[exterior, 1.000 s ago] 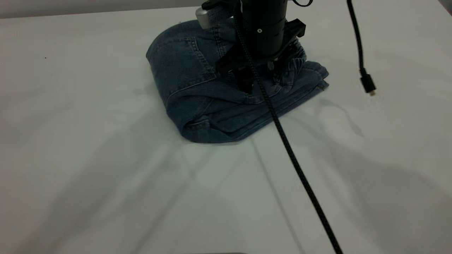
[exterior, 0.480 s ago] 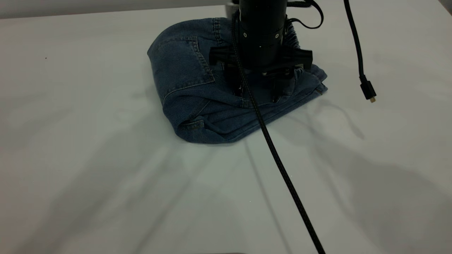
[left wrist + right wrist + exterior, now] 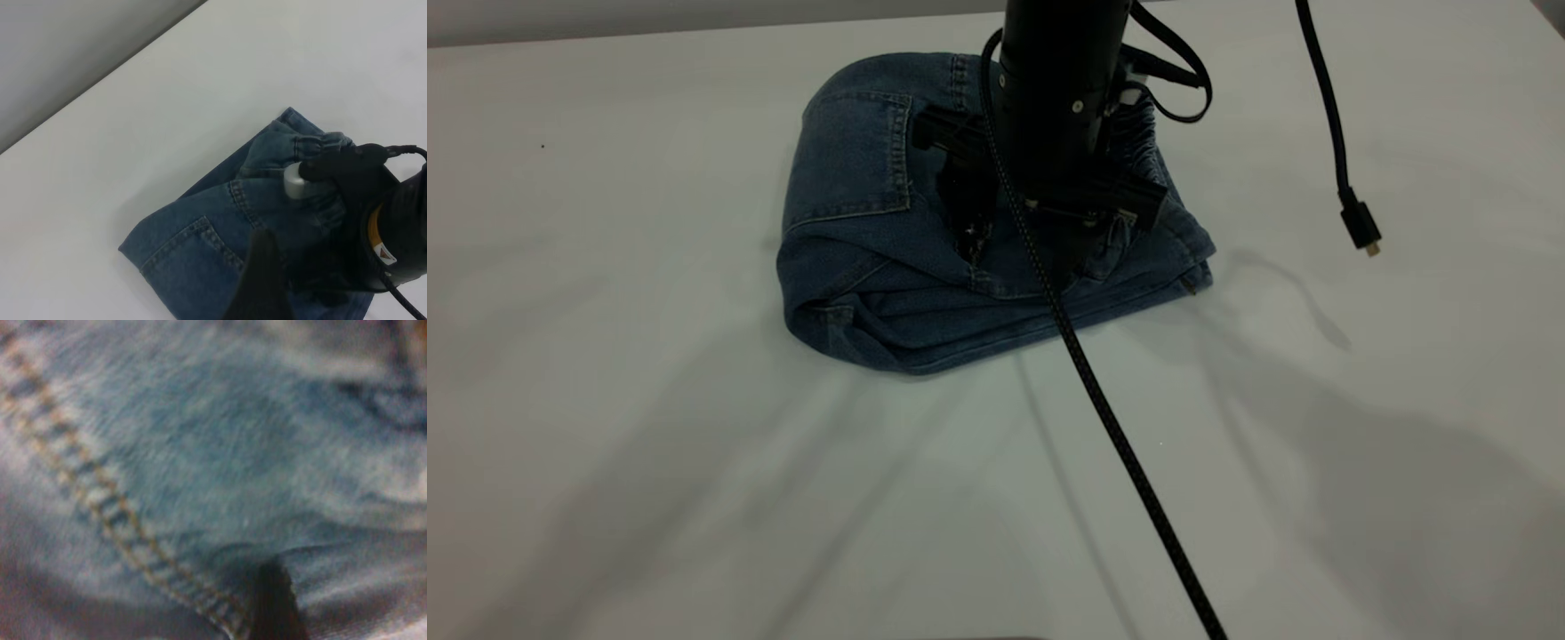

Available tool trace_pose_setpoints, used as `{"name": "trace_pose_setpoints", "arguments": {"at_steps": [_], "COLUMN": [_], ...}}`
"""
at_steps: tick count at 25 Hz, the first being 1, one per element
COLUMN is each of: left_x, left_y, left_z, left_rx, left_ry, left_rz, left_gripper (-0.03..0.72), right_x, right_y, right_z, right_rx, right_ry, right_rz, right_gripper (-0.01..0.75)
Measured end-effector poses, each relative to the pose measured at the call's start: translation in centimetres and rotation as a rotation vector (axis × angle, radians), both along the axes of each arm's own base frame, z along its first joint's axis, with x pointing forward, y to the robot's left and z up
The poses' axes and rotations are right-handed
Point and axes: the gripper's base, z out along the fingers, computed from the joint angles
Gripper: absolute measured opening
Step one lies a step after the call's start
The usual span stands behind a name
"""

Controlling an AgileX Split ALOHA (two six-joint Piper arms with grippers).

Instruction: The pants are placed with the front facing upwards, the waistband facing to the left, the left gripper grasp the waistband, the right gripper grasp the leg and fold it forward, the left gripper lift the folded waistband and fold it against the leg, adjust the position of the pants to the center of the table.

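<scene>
I am working on the last step as I read it: the pants [image 3: 871, 231] are lying folded into a compact bundle, so what remains is nudging them toward the middle of the tabletop [image 3: 694, 489]. In the exterior view the bundle is sitting toward 12 o'clock of the surface, well short of the centre, with its folded edge facing 6 o'clock and the gathered waistband [image 3: 1143, 147] on top at about 1 o'clock of the bundle.

I am moving the right claw [image 3: 1032, 244] sideways on the top layer, just beside the back pocket [image 3: 854, 160] at its 3 o'clock side. The claw is part open, both tips planted on the denim and closing on nothing. I judge this is the point of the pose: pressing flat lets me drag the whole stack without undoing the folds. The right arm is standing nearly vertical over the bundle, wrist pointing down, its braided cable [image 3: 1120, 444] trailing off toward 5 o'clock. The right wrist view is filling with denim and a seam, which fits that contact.

The left claw [image 3: 263, 287] is hovering above and off the pants, looking down at them; I cannot tell how it is set. A loose plug [image 3: 1360, 233] is dangling at 3 o'clock, clear of the cloth.
</scene>
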Motion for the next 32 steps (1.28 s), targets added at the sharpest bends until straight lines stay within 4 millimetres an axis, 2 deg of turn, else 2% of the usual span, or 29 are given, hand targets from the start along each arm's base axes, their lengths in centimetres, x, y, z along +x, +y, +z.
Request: {"name": "trace_pose_setpoints", "arguments": {"at_steps": [3, 9, 11, 14, 17, 20, 23, 25, 27, 32], "left_x": [0.0, 0.0, 0.0, 0.0, 0.0, -0.1, -0.1, -0.2, -0.3, -0.4], "left_y": [0.0, 0.0, 0.0, 0.0, 0.0, 0.0, 0.1, 0.1, 0.1, 0.2], "left_z": [0.0, 0.0, 0.0, 0.0, 0.0, -0.1, -0.2, -0.2, -0.3, -0.5], "left_rx": [0.000, 0.000, 0.001, 0.004, 0.005, 0.009, 0.016, 0.019, 0.025, 0.036], "left_ry": [0.000, 0.000, 0.003, 0.001, 0.003, 0.009, 0.022, 0.030, 0.039, 0.061], "left_rz": [0.000, 0.000, 0.000, 0.000, -0.001, -0.002, -0.004, -0.005, -0.006, -0.009], "left_gripper": [0.552, 0.552, 0.552, 0.552, 0.552, 0.552, 0.552, 0.552, 0.552, 0.552], "right_x": [0.4, 1.8, 2.1, 2.2, 2.0, 2.0, 2.2, 2.1, 2.0, 2.0], "right_y": [0.2, 0.8, 0.8, 0.9, 0.8, 0.9, 0.9, 0.8, 0.8, 0.8], "right_z": [1.7, 8.8, 10.6, 11.3, 10.0, 7.1, 3.6, 1.4, 0.2, -0.4], "right_rx": [0.004, 0.052, 0.053, 0.027, -0.007, -0.027, -0.051, -0.063, -0.066, -0.064], "right_ry": [-0.027, -0.225, -0.299, -0.380, -0.372, -0.330, -0.278, -0.237, -0.203, -0.130], "right_rz": [0.036, 0.104, 0.186, 0.402, 0.613, 0.735, 0.771, 0.776, 0.744, 0.541], "right_gripper": [0.425, 0.425, 0.425, 0.425, 0.425, 0.425, 0.425, 0.425, 0.425, 0.425]}}
